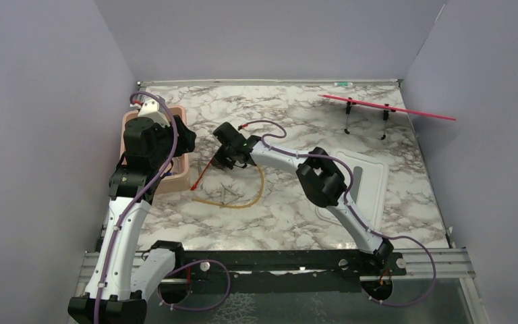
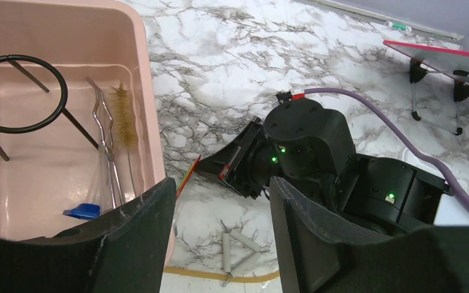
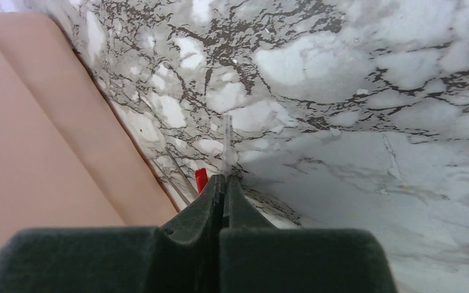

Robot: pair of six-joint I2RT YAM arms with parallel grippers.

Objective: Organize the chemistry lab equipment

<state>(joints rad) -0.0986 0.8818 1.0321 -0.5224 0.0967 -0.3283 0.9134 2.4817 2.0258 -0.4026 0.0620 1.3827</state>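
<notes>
Black right gripper (image 3: 225, 183) clamps a thin clear rod (image 3: 226, 143); left gripper (image 2: 221, 183) has fingers (image 2: 134, 238) apart, empty.

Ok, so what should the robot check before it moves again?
1. Right gripper shut on the thin stick: ok.
2. Stick lifted off the table: cannot tell.
3. Bare floor free in the pink tub: ok.
4. Left gripper out of the way: not ok, it hangs open at the tub's right edge.
5. Amber tubing packed away: not ok, it lies on the table.
</notes>
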